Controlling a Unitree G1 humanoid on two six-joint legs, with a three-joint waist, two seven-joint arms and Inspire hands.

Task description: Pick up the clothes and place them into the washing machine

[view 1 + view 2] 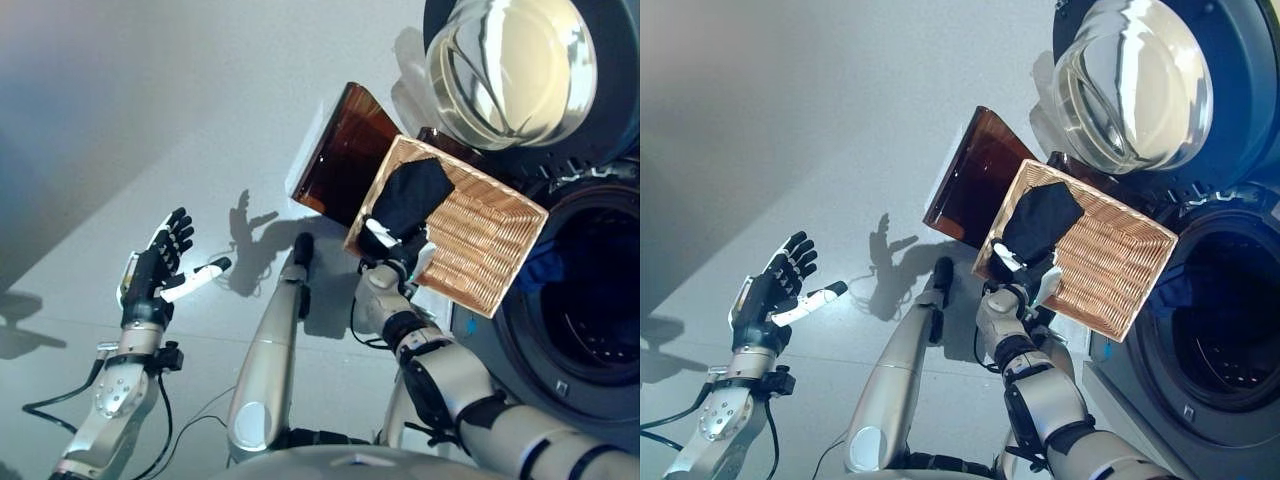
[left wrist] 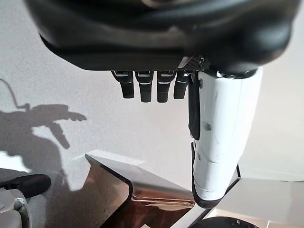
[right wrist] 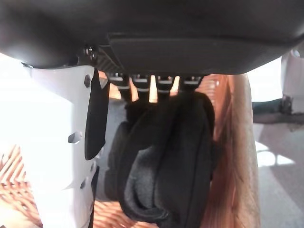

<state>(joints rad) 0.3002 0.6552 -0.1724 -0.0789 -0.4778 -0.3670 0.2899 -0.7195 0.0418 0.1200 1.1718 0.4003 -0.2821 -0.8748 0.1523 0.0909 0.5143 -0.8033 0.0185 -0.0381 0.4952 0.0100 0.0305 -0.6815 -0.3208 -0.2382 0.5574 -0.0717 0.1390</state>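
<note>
**Right hand on the dark garment in the basket**

Through the head cameras I see my right hand (image 1: 392, 248) reaching into the woven basket (image 1: 480, 245), which sits tilted in front of the washing machine (image 1: 600, 330). The black garment (image 1: 413, 195) lies at the basket's near-left corner, under and just past my fingers. The machine's door (image 1: 510, 65) is swung open and its drum (image 1: 605, 295) is dark. A brown translucent bin (image 1: 345, 150) stands touching the basket's left side. My left hand (image 1: 160, 265) hovers well apart over the grey floor (image 1: 150, 100), fingers straight and spread, holding nothing.

In the left wrist view, that hand's fingers (image 2: 147, 88) are extended, with the brown bin beyond them.

In the right wrist view, my fingers (image 3: 142, 85) rest extended on the bunched black garment, the thumb (image 3: 61, 156) alongside it, with wicker behind.
</note>
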